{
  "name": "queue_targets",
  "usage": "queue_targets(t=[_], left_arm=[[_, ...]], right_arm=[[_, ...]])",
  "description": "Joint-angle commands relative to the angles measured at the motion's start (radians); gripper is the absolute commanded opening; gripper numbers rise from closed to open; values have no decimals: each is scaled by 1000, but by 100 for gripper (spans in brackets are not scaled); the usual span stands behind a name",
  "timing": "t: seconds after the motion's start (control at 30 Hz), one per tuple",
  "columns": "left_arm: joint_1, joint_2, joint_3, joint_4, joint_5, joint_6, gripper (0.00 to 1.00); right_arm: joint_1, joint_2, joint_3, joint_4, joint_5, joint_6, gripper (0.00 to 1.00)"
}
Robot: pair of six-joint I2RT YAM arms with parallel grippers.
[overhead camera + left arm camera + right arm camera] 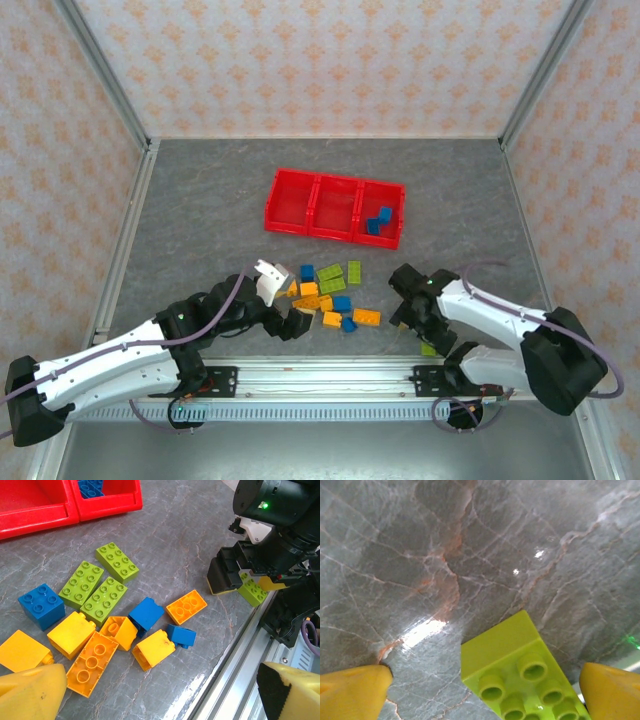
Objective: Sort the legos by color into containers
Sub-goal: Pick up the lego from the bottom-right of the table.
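Hovering low over the grey marbled tabletop, my right gripper has its 2 yellow fingertips spread as wide as they go. A lime green studded plastic brick lies between them, studs up, closer to the right-hand tip. Whether that tip touches it I cannot tell. A clear gap shows on the other side, so I am not clamped on it. Seen from above, this brick sits at the near edge of the table, just beside the aluminium rail and well apart from the other bricks.

My left gripper also stands wide apart and holds nothing, its 2 yellow pads at the bottom corners of the wrist view. Just ahead of it is the loose pile of small plastic bricks: 6 orange-yellow, 3 lime green and 3 blue. They lie close together on the table, several touching. The 3 lime ones are grouped at the far side of the pile.

The bright red plastic tray of 3 joined open bins rests farther back, beyond the pile. The bin at its right end in the overhead view holds 2 blue bricks.
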Motion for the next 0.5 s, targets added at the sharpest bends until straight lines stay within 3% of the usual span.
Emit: queue_targets(t=[0.0,0.23,0.47], left_arm=[[-4,-12,2,1,-2,9,99],[-7,10,4,-2,-3,9,99],[-6,16,5,-5,-14,7,99]], right_arm=[[8,-35,-51,101,-62,27,100],[8,-94,-45,278,-108,102,92],[8,-21,-18,263,-104,54,86]])
